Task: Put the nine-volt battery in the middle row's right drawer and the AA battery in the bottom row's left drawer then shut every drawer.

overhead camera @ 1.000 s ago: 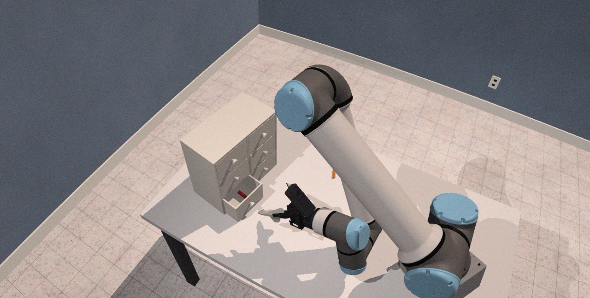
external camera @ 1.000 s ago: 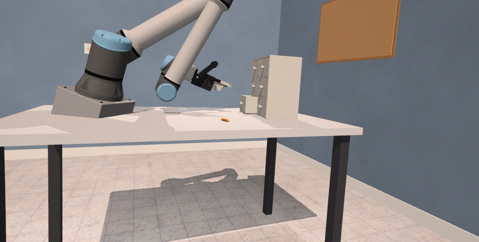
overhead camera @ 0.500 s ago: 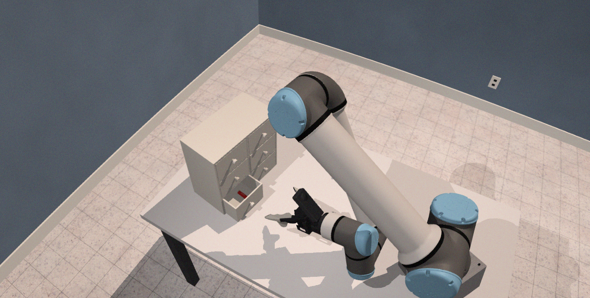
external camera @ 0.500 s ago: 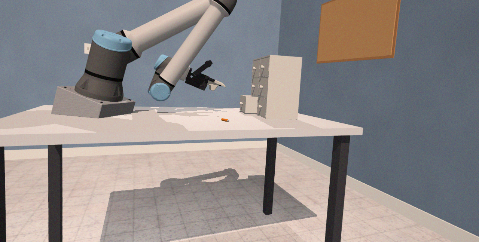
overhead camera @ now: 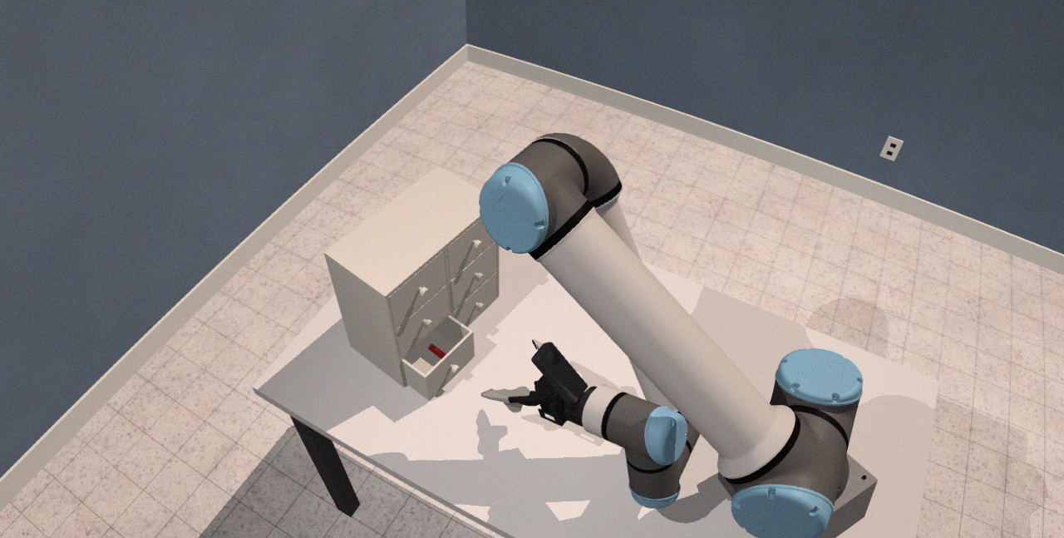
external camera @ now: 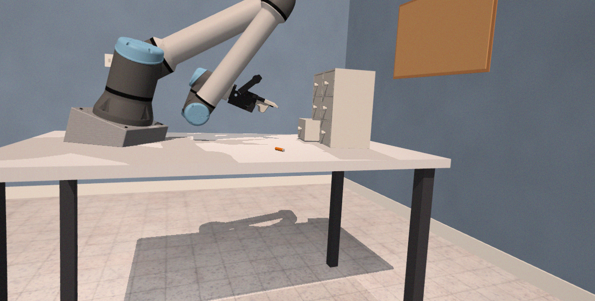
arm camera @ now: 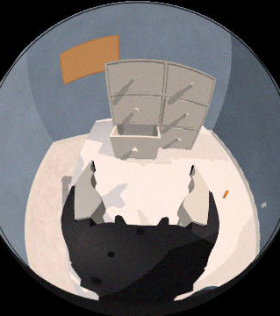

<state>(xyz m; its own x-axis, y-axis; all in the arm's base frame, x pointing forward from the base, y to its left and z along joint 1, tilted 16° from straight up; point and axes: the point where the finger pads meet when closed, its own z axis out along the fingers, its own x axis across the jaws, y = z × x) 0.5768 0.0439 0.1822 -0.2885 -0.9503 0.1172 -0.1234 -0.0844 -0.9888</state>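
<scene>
The cream chest [overhead camera: 412, 259] stands upright at the table's far left corner; it also shows in the side view [external camera: 343, 107] and the wrist view [arm camera: 161, 103]. Its bottom-left drawer [overhead camera: 439, 359] is pulled out, and a small red object [overhead camera: 436, 349] lies inside. The other drawers are shut. My gripper [overhead camera: 513, 378] is open and empty, above the table and a short way back from the open drawer [arm camera: 135, 142]. A small orange battery-like cylinder [external camera: 279, 149] lies on the table, to the right of my fingers in the wrist view [arm camera: 226, 193]. I see no nine-volt battery.
My arm's base [external camera: 116, 128] sits at the table end opposite the chest. The upper arm [overhead camera: 639, 318] crosses above the table's middle and hides part of it. An orange board [external camera: 447, 28] hangs on the wall behind the chest.
</scene>
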